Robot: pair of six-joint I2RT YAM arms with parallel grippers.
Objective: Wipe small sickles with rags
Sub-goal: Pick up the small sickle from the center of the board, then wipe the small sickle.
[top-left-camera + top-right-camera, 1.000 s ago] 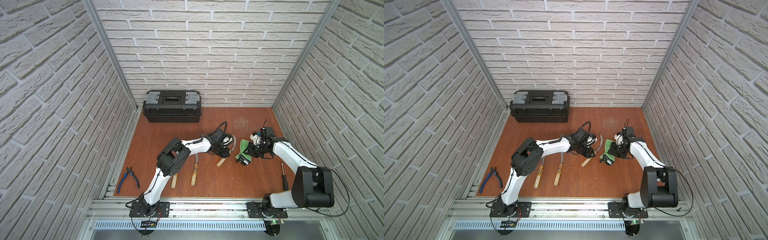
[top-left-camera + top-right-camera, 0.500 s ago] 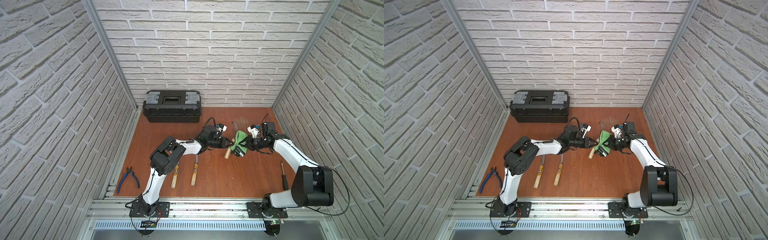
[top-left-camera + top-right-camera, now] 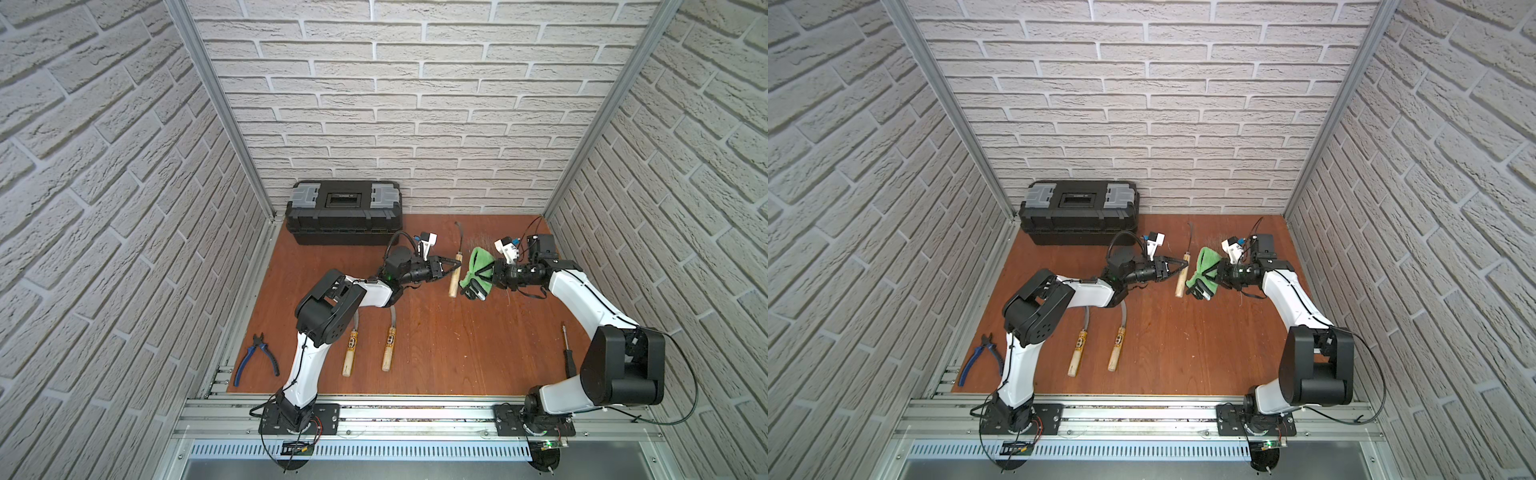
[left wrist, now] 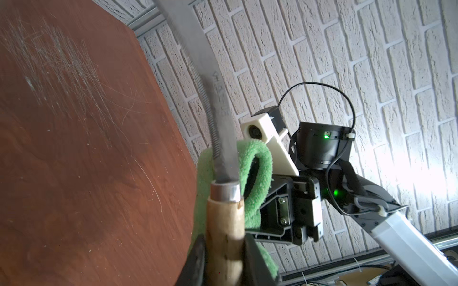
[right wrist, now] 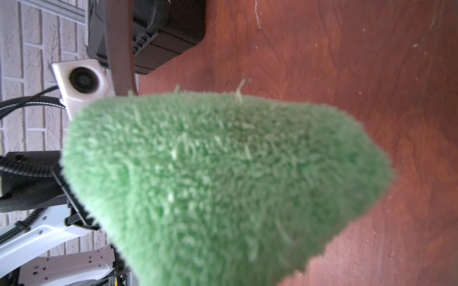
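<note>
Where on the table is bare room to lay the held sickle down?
Widest bare wood: front middle, between the two lying sickles and the screwdriver. Crowded: left front by the pliers, and mid-back around the held sickle and rag.

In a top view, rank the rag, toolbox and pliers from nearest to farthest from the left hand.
Measured from the left hand, which grips a sickle:
1. The rag: just beside it, toward the robot's right.
2. The toolbox: against the back wall, on the robot's left.
3. The pliers: at the front-left edge, near the left arm's base.
</note>
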